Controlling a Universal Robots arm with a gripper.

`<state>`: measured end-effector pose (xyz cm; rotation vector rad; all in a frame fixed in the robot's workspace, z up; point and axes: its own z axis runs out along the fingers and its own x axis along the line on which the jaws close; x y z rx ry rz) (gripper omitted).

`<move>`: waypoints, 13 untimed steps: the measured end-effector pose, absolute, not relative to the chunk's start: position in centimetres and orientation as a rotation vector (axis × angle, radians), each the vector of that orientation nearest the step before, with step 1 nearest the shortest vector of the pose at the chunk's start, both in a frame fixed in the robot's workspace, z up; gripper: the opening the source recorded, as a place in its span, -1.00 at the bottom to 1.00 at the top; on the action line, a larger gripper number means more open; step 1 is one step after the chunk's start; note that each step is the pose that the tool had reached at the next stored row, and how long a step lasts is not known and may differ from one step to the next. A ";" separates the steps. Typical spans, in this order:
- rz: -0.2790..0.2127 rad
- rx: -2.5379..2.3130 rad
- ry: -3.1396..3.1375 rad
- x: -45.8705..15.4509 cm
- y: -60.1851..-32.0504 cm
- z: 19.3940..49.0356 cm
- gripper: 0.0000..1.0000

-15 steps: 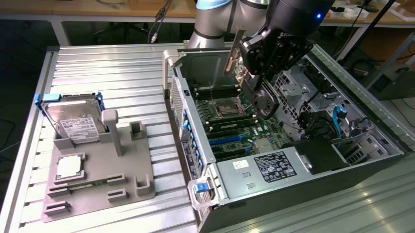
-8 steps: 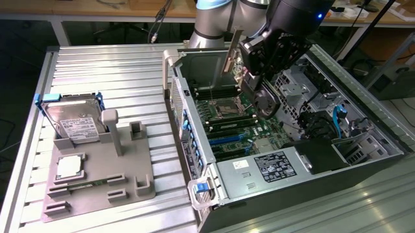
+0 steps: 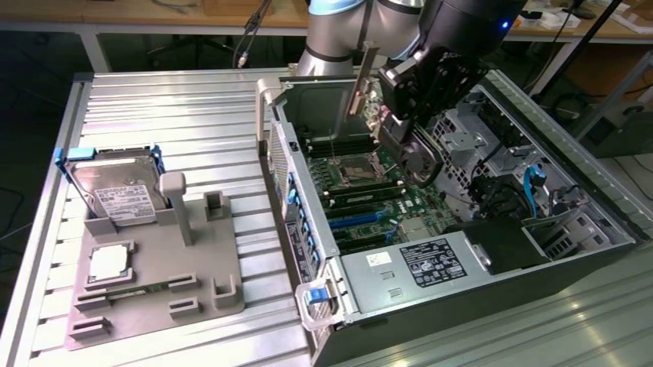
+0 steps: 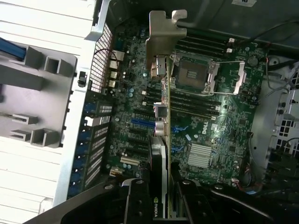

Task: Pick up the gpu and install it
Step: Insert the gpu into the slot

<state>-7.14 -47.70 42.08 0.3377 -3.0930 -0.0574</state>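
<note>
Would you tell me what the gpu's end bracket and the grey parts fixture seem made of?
The gpu bracket: probably bare sheet metal, thin, silvery, bent at its tip. The grey fixture: likely matte plastic, uniformly dull, blocky moulded shapes.

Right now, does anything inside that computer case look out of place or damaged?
Nothing looks damaged or spilled. The processor socket stands open and looks empty, its cover plate swung aside. The gpu hangs over the motherboard, clamped between the fingers.
</note>
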 end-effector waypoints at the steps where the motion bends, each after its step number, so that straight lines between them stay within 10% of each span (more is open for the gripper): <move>1: -0.057 0.348 -3.092 -7.1 -47.7 42.1 -0.46; 13: -0.055 0.455 -3.076 -7.1 -47.7 42.1 -0.46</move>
